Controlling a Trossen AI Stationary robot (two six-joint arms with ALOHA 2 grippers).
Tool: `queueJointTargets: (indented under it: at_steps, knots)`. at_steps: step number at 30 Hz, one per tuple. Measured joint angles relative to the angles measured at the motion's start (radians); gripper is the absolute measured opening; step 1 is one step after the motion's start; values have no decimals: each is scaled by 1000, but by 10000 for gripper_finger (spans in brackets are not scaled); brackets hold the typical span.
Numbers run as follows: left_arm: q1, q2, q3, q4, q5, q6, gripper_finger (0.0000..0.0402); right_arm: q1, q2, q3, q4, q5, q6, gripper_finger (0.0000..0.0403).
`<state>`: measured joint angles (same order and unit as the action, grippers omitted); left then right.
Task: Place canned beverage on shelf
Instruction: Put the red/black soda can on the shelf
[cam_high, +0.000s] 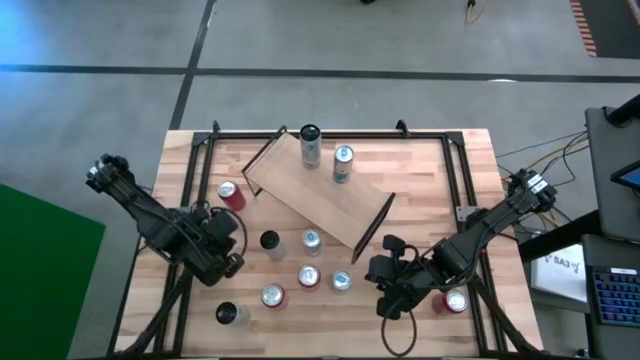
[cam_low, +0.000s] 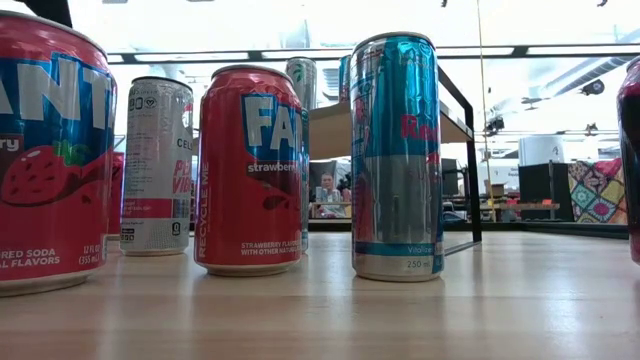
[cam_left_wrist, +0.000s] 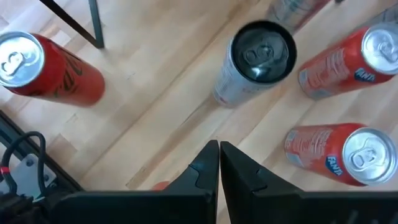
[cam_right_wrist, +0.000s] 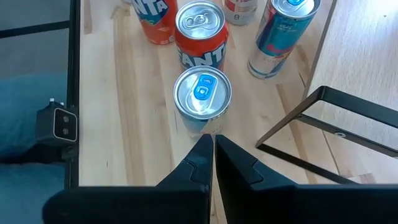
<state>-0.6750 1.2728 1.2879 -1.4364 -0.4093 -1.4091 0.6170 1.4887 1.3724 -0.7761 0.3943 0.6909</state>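
Tabletop: both jaws shut, empty.

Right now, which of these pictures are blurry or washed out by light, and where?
Low view: the big red can at the near left edge is soft and cropped, while the blue-and-silver can is sharp; the bright ceiling behind is washed out. High view: evenly lit, with a bluish glare on the floor at the top left corner. Wrist views: shiny can tops catch the light.
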Motion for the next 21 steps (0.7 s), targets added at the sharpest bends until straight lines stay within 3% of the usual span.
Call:
queueJointTargets:
  at_steps: [9, 16, 21]
  knots:
    - [1, 24, 6, -6, 8, -3, 0, 0, 0, 0, 0, 0, -12, 9]
    - [15, 24, 2, -119, -14, -26, 0, -2, 0, 0, 0, 0, -22, 9]
    - [53, 13, -1, -134, -52, -5, 19, -2, 0, 0, 2, 0, -49, 9]
